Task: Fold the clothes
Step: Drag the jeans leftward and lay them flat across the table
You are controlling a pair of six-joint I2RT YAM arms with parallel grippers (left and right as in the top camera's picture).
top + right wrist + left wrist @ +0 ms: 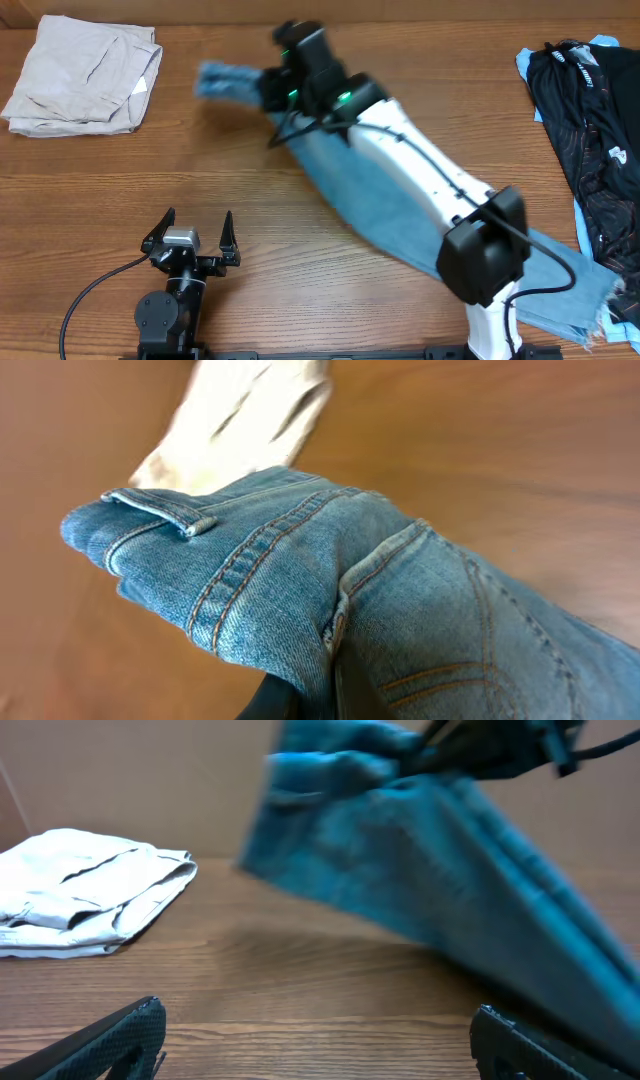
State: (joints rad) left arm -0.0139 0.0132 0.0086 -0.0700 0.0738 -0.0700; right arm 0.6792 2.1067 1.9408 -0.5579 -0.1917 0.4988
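Watching pinch: your right gripper (284, 82) clenched on jeans (372, 205) waistband, left gripper (192, 238) released. Risk: heavy denim slips free, legs bunch.

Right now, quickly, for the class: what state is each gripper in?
Left gripper: open, holding nothing.
Right gripper: closed on the jeans, at the waistband end.
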